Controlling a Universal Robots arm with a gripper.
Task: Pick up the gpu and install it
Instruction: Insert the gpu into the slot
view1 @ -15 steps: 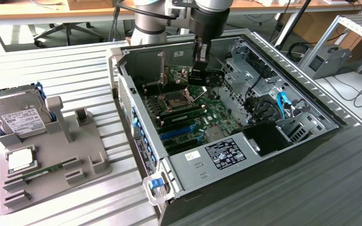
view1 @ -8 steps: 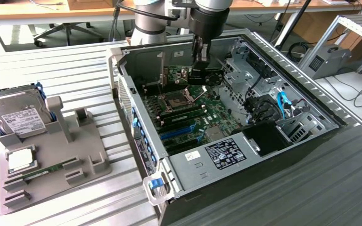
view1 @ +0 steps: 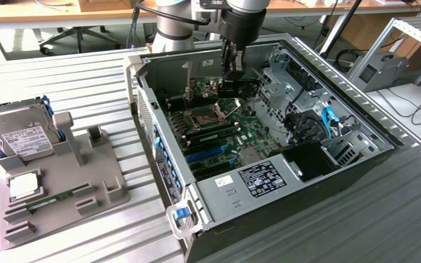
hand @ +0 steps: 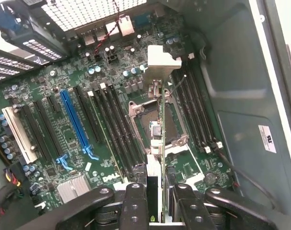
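My gripper point(view1: 230, 81) reaches down into the open computer case point(view1: 163, 159) and hangs above the motherboard point(view1: 221, 137). It is shut on the gpu point(view1: 229, 90), a slim dark card. In the wrist view the gpu point(hand: 158, 120) shows edge-on between the black fingers point(hand: 135, 201), with its silver bracket point(hand: 162, 62) at the far end. The card hovers over the CPU socket point(hand: 172, 127), apart from the board. The blue expansion slot point(hand: 74, 120) lies off to one side, with black slots beside it.
A grey holder tray point(view1: 86, 181) on the exterior view's left carries a silver hard drive point(view1: 24, 137), a green memory stick point(view1: 50, 198) and a small square chip point(view1: 22, 186). Case walls, a drive cage point(view1: 291, 87), cables point(view1: 328, 123) and the power supply point(view1: 265, 178) hem in the board.
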